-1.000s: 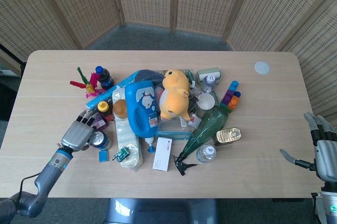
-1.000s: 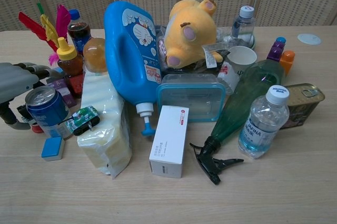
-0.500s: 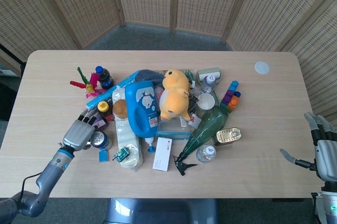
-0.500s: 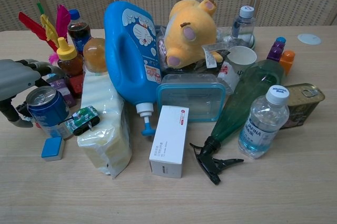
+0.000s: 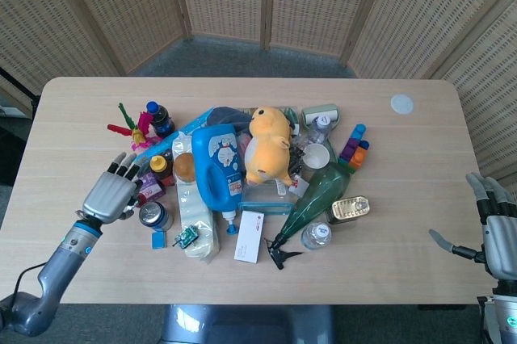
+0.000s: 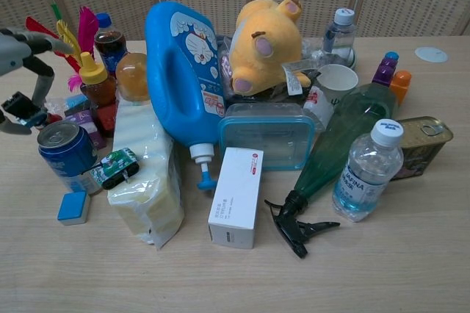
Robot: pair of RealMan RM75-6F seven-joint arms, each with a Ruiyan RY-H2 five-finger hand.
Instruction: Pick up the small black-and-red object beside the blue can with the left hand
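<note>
Left of the blue can (image 6: 64, 156), your left hand (image 6: 22, 52) pinches the small black-and-red object (image 6: 20, 107), lifted; next raise it clear.

A tall blue plastic detergent bottle (image 6: 183, 81) is lying on its back to the right of the left hand, nozzle pointing at the table's near edge. A yellow plush toy (image 6: 264, 47) is leaning beside it, further right. A white cardboard box (image 6: 236, 195) is lying in front of a clear lidded container (image 6: 266, 134). A green glass spray bottle (image 6: 330, 145) is slanting down beside a clear water bottle (image 6: 365, 172). Nearer the left hand, a pale sealed bag (image 6: 147, 173) is lying under a small green toy (image 6: 114, 167).
</note>
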